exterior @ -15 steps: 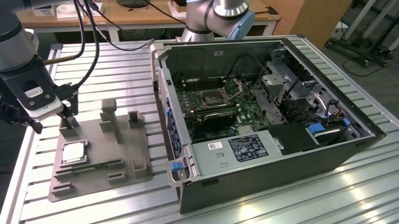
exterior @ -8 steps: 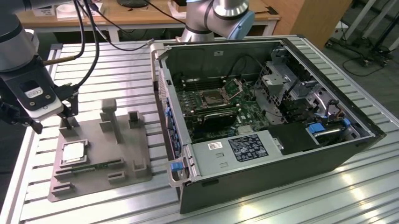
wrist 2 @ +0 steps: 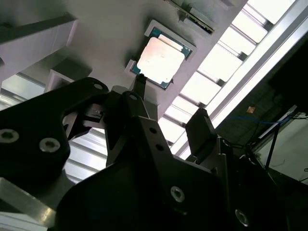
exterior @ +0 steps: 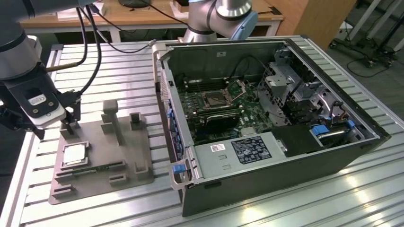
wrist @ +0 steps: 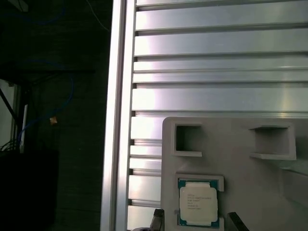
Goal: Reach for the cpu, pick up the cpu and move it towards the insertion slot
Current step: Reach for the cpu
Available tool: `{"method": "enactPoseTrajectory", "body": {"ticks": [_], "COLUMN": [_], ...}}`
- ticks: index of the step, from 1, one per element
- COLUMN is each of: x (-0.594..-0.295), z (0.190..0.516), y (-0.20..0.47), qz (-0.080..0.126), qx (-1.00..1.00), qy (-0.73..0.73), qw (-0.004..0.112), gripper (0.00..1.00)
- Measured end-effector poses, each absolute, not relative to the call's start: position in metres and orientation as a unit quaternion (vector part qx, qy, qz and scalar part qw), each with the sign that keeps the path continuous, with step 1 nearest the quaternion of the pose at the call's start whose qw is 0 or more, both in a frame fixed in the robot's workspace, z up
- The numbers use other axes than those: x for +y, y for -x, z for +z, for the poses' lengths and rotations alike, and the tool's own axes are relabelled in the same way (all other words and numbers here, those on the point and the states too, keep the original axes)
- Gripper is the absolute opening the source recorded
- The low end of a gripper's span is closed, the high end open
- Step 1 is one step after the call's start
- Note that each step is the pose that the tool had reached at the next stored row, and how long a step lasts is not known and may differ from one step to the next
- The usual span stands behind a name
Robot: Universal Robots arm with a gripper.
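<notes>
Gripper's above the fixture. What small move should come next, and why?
Probably ease straight down: the open gripper hangs above the flat silvery square cpu, which lies unheld in the grey plastic fixture, framed between the fingertips in the first wrist view.

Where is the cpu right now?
The cpu lies flat in a recess of the grey fixture at the exterior view's left, outside the computer case, with the open gripper poised close above it.
</notes>
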State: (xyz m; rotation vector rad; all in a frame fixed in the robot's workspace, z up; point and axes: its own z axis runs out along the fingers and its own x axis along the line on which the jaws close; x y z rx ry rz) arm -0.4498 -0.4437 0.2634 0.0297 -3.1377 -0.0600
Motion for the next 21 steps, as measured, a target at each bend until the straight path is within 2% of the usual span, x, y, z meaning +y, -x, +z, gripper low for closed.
{"method": "enactPoseTrajectory", "body": {"ticks": [21], "x": [-0.444], "z": [0.243], "y": [0.447], "qz": [-0.019], "qx": [-1.0], "qy": [-0.01], "qw": [0.002], "gripper": [0.61]}}
